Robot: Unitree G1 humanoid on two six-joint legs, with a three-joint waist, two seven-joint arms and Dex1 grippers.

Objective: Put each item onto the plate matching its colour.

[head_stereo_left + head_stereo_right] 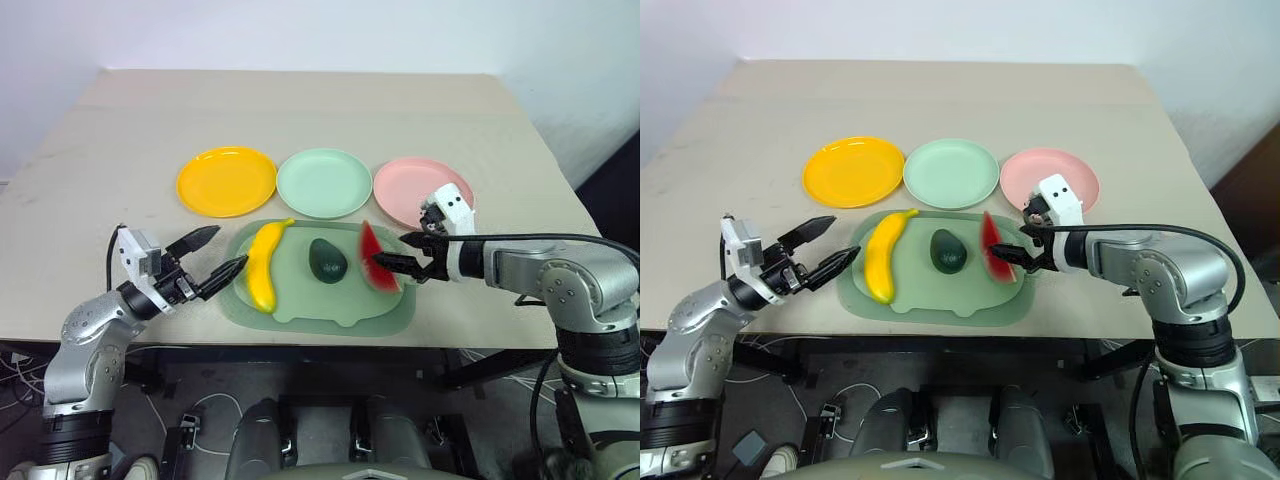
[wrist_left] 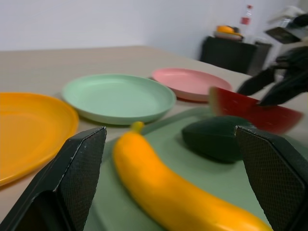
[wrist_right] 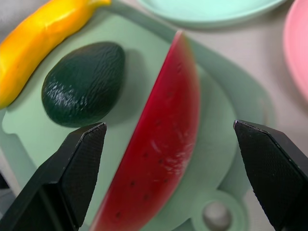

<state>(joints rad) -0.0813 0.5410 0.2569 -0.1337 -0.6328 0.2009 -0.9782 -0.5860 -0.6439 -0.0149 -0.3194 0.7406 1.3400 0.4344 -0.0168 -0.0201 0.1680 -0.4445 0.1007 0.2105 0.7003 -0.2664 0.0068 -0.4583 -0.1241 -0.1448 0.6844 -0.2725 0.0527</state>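
On the pale green tray [image 1: 300, 305] lie a yellow banana [image 1: 264, 265], a dark green avocado [image 1: 328, 260] and a red watermelon wedge [image 1: 376, 257]. Behind the tray stand three plates in a row: orange-yellow [image 1: 227, 181], mint green [image 1: 324, 183] and pink [image 1: 410, 185], all bare. My left gripper [image 1: 228, 247] is open just left of the banana, pointing at it. My right gripper [image 1: 391, 250] is open at the wedge's right side; in the right wrist view the watermelon wedge [image 3: 159, 154] lies between its spread fingers, untouched.
The tray sits near the table's front edge, its handle loop [image 1: 350, 321] at the right end. Bare tabletop [image 1: 300, 110] stretches behind the plates and to either side.
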